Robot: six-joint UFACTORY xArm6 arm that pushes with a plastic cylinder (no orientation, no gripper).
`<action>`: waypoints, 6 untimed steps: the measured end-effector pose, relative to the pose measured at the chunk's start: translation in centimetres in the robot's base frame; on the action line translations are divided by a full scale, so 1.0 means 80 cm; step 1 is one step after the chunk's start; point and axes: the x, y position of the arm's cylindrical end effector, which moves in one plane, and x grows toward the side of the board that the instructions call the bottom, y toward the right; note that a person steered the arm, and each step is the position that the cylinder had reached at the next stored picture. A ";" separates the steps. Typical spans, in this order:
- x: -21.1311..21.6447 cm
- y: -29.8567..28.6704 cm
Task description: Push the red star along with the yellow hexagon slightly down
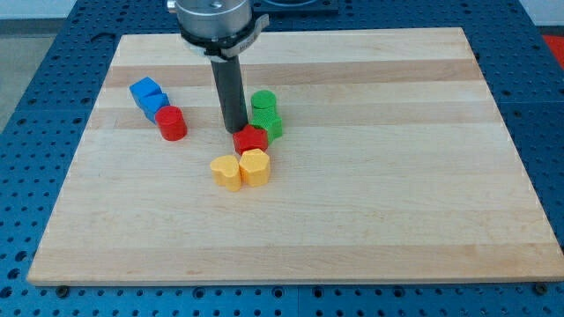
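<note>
Green blocks (264, 114) crowd the red star (250, 139) at upper right; yellow blocks (241, 169) touch it below (no gap). Counter (397, 194) rightward lies open.

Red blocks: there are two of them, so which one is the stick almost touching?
The red star. My tip sits right at its upper-left edge, just above the yellow blocks. The red cylinder stands apart, off toward the view's left beside the blue block.

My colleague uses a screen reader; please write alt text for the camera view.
My tip sits just above the red star, with two yellow blocks below it. Green blocks lie right; blue block and red cylinder left.
</note>
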 end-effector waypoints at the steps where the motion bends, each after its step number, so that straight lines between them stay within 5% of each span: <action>1: -0.007 0.003; 4: 0.065 0.011; 6: 0.044 0.009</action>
